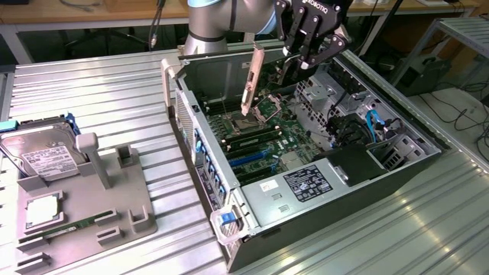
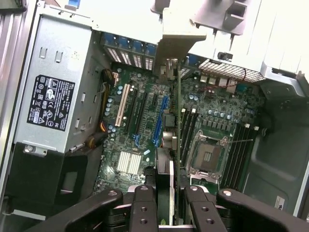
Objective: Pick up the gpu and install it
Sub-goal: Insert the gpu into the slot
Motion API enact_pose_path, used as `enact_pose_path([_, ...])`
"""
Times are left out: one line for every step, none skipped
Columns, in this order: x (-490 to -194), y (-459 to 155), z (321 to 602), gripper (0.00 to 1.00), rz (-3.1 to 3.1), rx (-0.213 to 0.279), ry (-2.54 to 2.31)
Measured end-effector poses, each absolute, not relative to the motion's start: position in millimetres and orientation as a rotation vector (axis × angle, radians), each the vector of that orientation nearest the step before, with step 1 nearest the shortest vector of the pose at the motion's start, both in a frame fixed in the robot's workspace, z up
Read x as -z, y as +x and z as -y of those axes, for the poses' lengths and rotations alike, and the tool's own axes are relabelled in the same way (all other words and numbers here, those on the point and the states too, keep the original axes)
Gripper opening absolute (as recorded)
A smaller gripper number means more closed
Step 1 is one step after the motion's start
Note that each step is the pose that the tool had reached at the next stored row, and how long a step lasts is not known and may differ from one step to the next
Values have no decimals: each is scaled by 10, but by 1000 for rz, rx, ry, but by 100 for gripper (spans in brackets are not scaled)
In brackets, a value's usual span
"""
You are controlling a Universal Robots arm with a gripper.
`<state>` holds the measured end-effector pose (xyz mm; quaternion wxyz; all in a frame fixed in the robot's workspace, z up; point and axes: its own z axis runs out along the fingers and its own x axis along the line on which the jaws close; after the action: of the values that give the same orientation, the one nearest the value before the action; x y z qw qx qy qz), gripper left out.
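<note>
Black and multi-jointed, the claw [image 1: 306,54] hangs above the open computer case [image 1: 306,160], its fingers [image 2: 145,208] drawn in on either side of the gpu [image 1: 253,80] and pinching the card's thin edge between them. In the wrist view the gpu [image 2: 178,121] is seen edge-on, a narrow green line running away from the fingers toward its silver bracket [image 2: 181,41] at the far end. In the exterior view the card hangs upright with that bracket [image 1: 251,80] facing the camera, lifted clear of the motherboard [image 1: 260,137] and poised over the area around the processor socket [image 2: 208,157]. Beneath it on the motherboard lie the expansion slots [image 2: 145,113], among them a white one and blue ones, with memory slots [image 2: 188,130] just beside the socket. A silver power supply [image 1: 306,183] with a black label sits in the case toward the exterior view's right, near blue cables [image 1: 374,123]. The case rests on a ribbed metal counter [image 1: 99,97]. Well apart, toward the exterior view's left, a grey holder tray [image 1: 141,189] carries a hard drive [image 1: 42,154], a square chip [image 1: 42,209] and a narrow green memory stick [image 1: 65,226].
</note>
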<state>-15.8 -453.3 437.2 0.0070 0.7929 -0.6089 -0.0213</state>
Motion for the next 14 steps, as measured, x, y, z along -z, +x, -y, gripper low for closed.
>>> enact_pose_path([-4372,-158,4533,27,1890,66,2491])
enact_pose_path([-4371,-158,4532,27,1885,66,2495])
enact_pose_path([-4369,-158,4532,27,1883,66,2495])
enact_pose_path([-4359,-158,4532,27,1883,65,2496])
enact_pose_path([-4348,-157,4533,27,1887,65,2493])
enact_pose_path([-4333,-158,4533,27,1913,65,2474])
enact_pose_path([-4323,-158,4533,27,1933,65,2459])
enact_pose_path([-4314,-158,4533,27,1953,66,2444])
enact_pose_path([-4305,-158,4533,27,1972,66,2428])
enact_pose_path([-4292,-158,4533,27,1998,66,2408])
enact_pose_path([-4287,-158,4532,27,2011,65,2397])
enact_pose_path([-4279,-159,4530,27,2021,64,2390])
enact_pose_path([-4264,-166,4525,27,2026,64,2386])
enact_pose_path([-4246,-176,4513,27,2030,65,2383])
